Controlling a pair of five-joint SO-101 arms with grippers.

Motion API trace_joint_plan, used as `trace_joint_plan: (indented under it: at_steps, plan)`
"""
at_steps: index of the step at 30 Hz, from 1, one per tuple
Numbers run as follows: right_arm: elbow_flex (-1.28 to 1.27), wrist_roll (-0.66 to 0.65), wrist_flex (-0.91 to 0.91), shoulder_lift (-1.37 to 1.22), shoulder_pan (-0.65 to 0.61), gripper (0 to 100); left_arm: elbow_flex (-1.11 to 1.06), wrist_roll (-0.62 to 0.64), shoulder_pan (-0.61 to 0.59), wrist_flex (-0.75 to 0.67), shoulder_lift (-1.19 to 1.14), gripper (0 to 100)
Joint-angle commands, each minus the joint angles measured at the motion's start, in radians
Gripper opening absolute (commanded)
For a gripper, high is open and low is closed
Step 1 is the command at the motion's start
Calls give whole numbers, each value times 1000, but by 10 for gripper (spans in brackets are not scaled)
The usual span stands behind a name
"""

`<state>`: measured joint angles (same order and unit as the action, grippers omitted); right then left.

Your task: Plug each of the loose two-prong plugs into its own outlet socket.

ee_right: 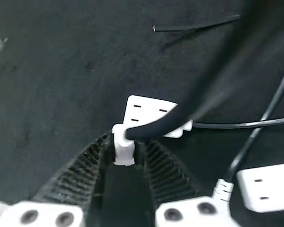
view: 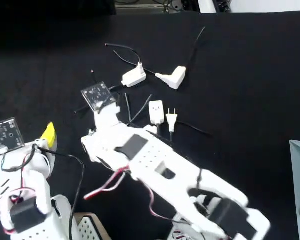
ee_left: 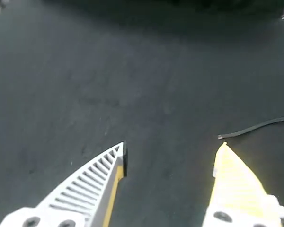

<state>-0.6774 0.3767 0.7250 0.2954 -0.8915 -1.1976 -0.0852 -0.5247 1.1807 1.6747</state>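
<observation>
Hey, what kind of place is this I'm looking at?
Probably a robotics lab bench: a white left arm and right arm sit at a black-covered table, with a loose two-prong plug and an outlet socket laid out.

Setting: robotics lab bench.
Work surface: table (view: 250,75) under black cloth.
Equipment: left arm (view: 20,200) and right arm (view: 160,170), white printed shells, at the table's near edge.
Wiring: exposed red and black leads (view: 106,187) on the arms.
Background: tangled cables (view: 166,5) beyond the table's far edge.
</observation>
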Motion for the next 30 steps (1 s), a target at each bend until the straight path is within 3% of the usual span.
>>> trace_joint_plan:
  at_steps: [1,15,30]
  plan:
    - [108,43,-23,-79,21,15,-70,14,-33,-64,5,300]
    - [131,46,-187,-249,60,13,-151,15,-28,-69,6,300]
    - [130,46,-180,-329,2,13,-151,15,-28,-64,6,300]
